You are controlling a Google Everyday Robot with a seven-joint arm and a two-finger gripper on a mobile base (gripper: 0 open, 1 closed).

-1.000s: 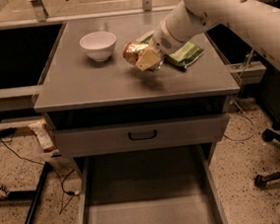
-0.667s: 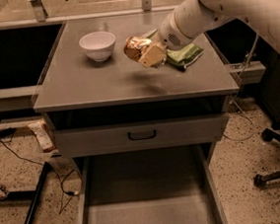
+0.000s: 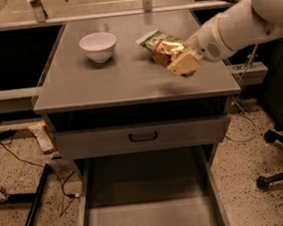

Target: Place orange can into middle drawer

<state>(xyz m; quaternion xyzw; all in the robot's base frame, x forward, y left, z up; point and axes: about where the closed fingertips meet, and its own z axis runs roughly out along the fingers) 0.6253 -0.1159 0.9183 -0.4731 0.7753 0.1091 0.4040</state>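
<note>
The orange can (image 3: pixel 164 51) is shiny golden-orange and is held tilted just above the cabinet top (image 3: pixel 103 81), right of centre. My gripper (image 3: pixel 177 60) is shut on it, with the pale fingers (image 3: pixel 186 63) at its lower right end; the white arm reaches in from the right. The middle drawer (image 3: pixel 148 209) is pulled out below, a wide grey tray with a bare floor. The can is above the cabinet top, behind the drawer, not over it.
A white bowl (image 3: pixel 98 45) stands on the top at back left. A green snack bag (image 3: pixel 153 37) lies just behind the can. A grey drawer front with a black handle (image 3: pixel 142 136) sits above the open tray. An office chair base (image 3: pixel 282 171) and cables (image 3: pixel 21 161) are on the floor.
My gripper has carried the orange can to the right and a little toward the front edge, uncovering the left end of the green snack bag but hiding its right part. Bowl and drawers have not moved.
</note>
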